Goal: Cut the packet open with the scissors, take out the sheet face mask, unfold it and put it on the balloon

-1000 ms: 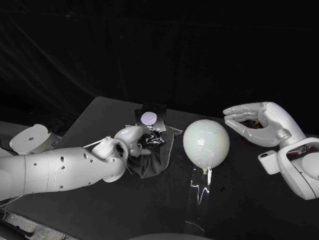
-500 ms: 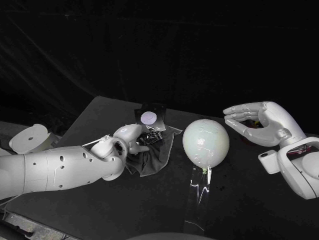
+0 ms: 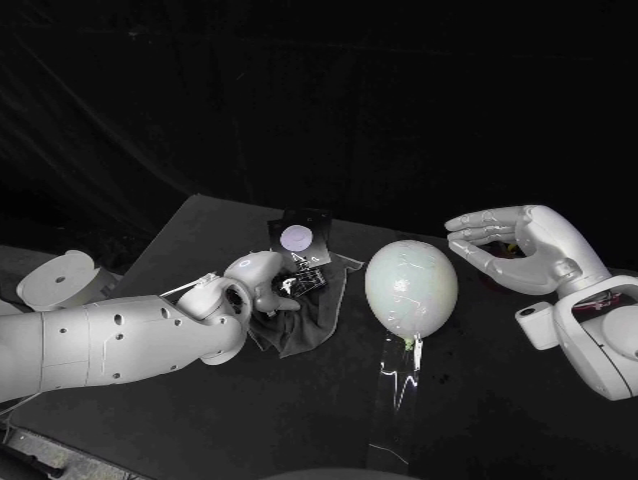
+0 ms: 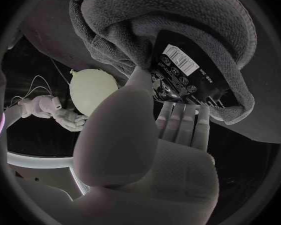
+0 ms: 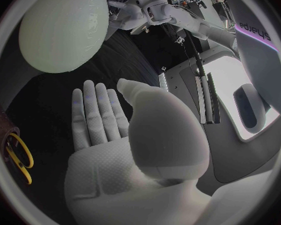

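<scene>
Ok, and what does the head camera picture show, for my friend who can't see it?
The robot's left hand touches a black packet that lies partly on a dark cloth on the black table. A pale balloon sits beside them. On the balloon's other side, the right hand is raised with fingers curved, holding nothing.

The word "sharpa" stands on a grey panel [image 5: 255, 27]. The packet [image 4: 193, 82] carries a barcode label [image 4: 178, 59] and small print, both unreadable.

The left hand [image 4: 134, 150] has its fingertips [image 4: 181, 117] tucked out of sight under the packet [image 4: 190, 80], so the grip can't be judged. Packet print's too small to read, and the scissors [image 5: 18, 157] sit clipped by the circle's rim.
</scene>
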`<state>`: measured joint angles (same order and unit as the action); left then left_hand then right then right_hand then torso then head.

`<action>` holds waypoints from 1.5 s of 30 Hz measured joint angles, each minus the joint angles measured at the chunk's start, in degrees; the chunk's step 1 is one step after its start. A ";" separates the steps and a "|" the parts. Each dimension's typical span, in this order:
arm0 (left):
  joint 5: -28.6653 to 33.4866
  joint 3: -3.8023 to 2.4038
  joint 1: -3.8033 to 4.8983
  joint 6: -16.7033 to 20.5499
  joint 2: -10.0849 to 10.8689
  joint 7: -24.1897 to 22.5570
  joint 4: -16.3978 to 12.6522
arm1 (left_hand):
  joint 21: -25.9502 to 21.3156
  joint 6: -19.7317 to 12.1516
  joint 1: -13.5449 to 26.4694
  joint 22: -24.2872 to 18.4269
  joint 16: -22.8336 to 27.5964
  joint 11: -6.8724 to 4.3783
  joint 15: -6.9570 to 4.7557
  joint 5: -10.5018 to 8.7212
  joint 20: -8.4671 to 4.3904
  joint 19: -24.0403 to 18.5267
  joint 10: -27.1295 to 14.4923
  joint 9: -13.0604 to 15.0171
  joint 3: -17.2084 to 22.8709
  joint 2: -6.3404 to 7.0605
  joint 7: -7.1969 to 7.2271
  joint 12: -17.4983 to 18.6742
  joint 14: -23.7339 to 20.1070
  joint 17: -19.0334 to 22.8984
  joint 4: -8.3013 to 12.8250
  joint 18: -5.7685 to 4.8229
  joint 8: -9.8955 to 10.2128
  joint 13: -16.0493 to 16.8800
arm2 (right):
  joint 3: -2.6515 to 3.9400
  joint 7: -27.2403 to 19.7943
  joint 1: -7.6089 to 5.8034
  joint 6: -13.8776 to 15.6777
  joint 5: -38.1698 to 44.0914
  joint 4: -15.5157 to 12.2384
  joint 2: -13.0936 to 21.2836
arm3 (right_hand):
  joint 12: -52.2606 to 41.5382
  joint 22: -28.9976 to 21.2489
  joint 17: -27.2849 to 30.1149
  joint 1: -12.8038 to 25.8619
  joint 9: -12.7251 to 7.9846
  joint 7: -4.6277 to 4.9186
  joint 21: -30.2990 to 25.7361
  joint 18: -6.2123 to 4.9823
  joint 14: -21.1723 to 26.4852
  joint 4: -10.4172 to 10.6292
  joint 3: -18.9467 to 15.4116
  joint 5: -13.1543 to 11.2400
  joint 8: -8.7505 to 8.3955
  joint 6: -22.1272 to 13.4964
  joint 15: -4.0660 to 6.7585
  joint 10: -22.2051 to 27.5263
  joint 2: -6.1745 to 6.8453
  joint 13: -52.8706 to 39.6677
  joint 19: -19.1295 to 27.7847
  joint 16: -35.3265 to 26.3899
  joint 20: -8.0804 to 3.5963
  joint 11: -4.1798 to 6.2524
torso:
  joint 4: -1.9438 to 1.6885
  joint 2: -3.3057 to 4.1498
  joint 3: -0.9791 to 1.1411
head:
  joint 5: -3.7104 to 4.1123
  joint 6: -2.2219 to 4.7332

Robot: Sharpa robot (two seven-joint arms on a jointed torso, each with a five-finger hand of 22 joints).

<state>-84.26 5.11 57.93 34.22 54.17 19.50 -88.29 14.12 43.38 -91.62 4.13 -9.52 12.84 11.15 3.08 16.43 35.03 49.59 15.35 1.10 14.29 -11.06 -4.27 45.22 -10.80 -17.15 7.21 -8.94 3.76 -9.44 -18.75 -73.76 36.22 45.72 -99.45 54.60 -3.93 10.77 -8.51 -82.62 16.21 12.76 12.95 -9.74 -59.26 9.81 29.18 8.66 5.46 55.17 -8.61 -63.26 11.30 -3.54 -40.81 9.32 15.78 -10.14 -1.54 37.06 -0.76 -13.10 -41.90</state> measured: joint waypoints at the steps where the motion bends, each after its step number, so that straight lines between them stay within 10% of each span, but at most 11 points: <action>1: 0.49 -0.03 0.00 0.08 0.11 -0.41 -0.01 | 0.00 1.04 -0.05 0.00 0.01 -0.22 -0.12 0.00 -0.21 0.22 0.84 0.31 0.07 -0.49 -0.17 -0.20 0.53 0.01 0.01 0.01 -0.47 0.08 | 0.00 0.00 0.00 0.00 0.00 0.01 0.00 | 0.00 0.00 0.00 0.00 0.00 0.00 0.00 0.01 0.00 0.00 0.00 0.00 0.00 0.00 0.00 0.00 0.00 0.00 0.00 0.00 0.00 0.00 | 0.00 0.00 0.01 | 0.01 0.05; 15: 8.38 -0.50 0.16 1.12 1.05 -5.93 0.97 | 0.59 9.06 -7.11 0.00 -2.45 -3.43 -3.28 -0.08 -4.12 5.98 10.24 1.15 8.52 -7.58 -0.54 -1.71 8.59 -0.96 0.57 0.05 -3.89 0.00 | -0.01 0.02 0.05 -0.01 -0.01 0.07 -0.01 | 0.00 -0.07 0.00 0.00 0.00 0.03 0.00 0.05 0.00 0.00 0.00 0.00 0.00 -0.04 0.00 0.00 0.00 0.00 0.00 0.00 0.00 0.00 | -0.03 -0.01 -0.02 | 0.00 0.18; 25: 10.37 -0.61 0.26 0.98 1.11 -7.11 1.48 | 0.60 10.97 -10.13 0.00 -2.90 -3.79 -3.77 -0.09 -5.04 6.90 12.74 0.73 13.32 -6.84 -0.21 -0.43 10.50 -1.03 0.48 0.10 -4.14 -0.20 | -0.01 0.04 0.09 -0.01 -0.01 0.06 -0.01 | 0.00 -0.07 0.00 0.00 0.00 0.10 0.00 0.09 0.00 0.00 0.00 -0.01 0.00 -0.11 0.00 0.00 0.00 0.00 0.00 0.00 0.00 0.00 | 0.01 0.01 0.04 | -0.30 -0.01; 35: 12.28 -0.76 0.36 0.63 1.17 -7.94 1.85 | 0.95 11.79 -3.58 0.00 -2.60 -4.22 -3.88 -0.07 -5.24 7.10 13.98 0.31 11.89 -2.83 -0.13 0.28 11.24 -0.80 0.39 0.33 -4.16 -0.18 | -0.01 0.06 0.10 -0.02 -0.01 0.05 0.03 | 0.00 -0.07 0.00 0.00 0.00 0.10 0.00 0.11 0.00 -0.17 0.17 -0.01 0.00 -0.10 0.00 0.01 0.00 0.00 0.00 0.00 0.00 0.00 | 0.04 0.03 0.04 | -0.30 0.00; 45: 15.93 -1.07 0.52 -0.18 1.29 -9.69 2.51 | 1.59 12.81 -0.65 0.00 -2.23 -4.44 -4.27 -0.08 -5.25 7.10 14.95 0.11 10.59 -3.12 0.21 0.28 11.63 -1.01 0.47 1.31 -4.16 -0.10 | -0.01 0.06 0.11 -0.04 -0.02 0.05 0.09 | 0.00 -0.13 0.00 0.00 0.00 0.10 0.00 -0.41 0.00 -0.17 0.17 -0.01 0.00 -0.10 0.00 0.01 0.00 0.00 0.00 0.00 0.00 0.00 | 0.02 0.02 0.02 | -0.12 -0.01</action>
<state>-68.33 4.03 58.45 34.04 55.46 9.81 -85.79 15.70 56.20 -92.27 4.13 -11.75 8.40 6.87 3.01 11.18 42.14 64.54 15.46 11.69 11.17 -10.85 -3.99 56.85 -11.80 -16.67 8.51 -13.10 3.66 -9.45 -18.69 -73.65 36.18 45.70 -99.41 54.68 -3.93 10.64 -8.51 -82.62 16.21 12.85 12.96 -10.14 -59.26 9.64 29.34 8.65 5.46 55.07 -8.61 -63.25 11.30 -3.54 -40.81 9.32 15.79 -10.14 -1.52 37.08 -0.75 -13.22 -41.91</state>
